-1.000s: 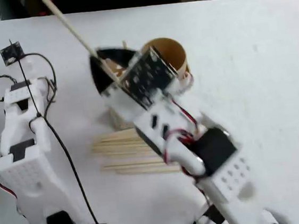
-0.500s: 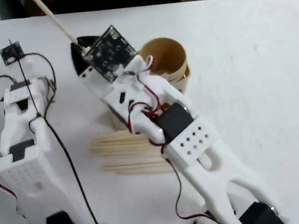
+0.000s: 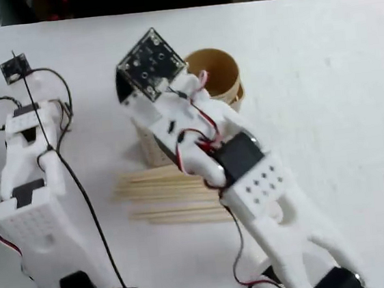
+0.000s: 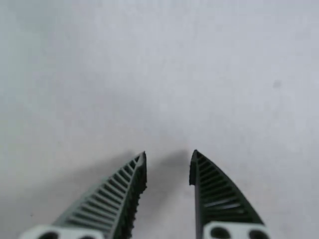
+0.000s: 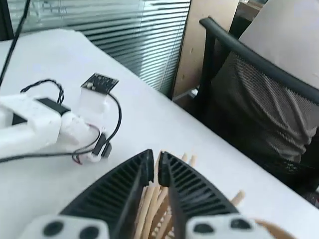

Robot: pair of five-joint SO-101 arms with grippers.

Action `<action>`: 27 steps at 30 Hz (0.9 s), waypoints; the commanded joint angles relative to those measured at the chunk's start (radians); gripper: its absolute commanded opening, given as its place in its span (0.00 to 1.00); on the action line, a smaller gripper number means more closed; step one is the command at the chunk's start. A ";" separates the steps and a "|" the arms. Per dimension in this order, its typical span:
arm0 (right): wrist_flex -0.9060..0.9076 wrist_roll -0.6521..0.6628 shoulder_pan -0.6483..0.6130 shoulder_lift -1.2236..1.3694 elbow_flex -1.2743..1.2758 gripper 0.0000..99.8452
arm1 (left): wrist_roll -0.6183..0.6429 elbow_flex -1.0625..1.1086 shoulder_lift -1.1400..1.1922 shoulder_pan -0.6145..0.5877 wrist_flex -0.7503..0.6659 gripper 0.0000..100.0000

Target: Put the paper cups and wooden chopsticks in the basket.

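The right gripper is being held over the basket, its fingers nearly together with only a thin slit between them and nothing seen clamped there. Several wooden chopsticks are standing on end just under those fingers, apparently in the basket. A larger bundle of chopsticks is lying flat on the tabletop, just beside the basket on the side nearer the arms' bases. The paper cups are standing already in it, at its right side. The left gripper is being held well apart over bare tabletop, fingers apart and holding nothing. Two risks are being judged likely. The upright sticks could be snagged and the light basket tipped while the arm is being lifted away. The flat bundle, packed tight, could be scattered or rolled when one stick is being pinched.
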 commanded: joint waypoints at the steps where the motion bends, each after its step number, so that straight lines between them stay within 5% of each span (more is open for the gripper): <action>1: 0.240 -0.006 -0.019 -0.114 -0.057 0.09 | -0.008 -0.052 -0.010 0.005 0.006 0.16; 8: 0.607 0.321 -0.209 -0.170 0.043 0.10 | -0.008 -0.052 -0.010 0.005 0.006 0.16; 19: 0.249 0.434 -0.240 -0.056 0.652 0.11 | -0.008 -0.049 -0.010 0.005 0.006 0.16; 27: 0.125 0.460 -0.240 0.076 0.744 0.11 | -0.008 -0.051 -0.010 0.005 0.006 0.16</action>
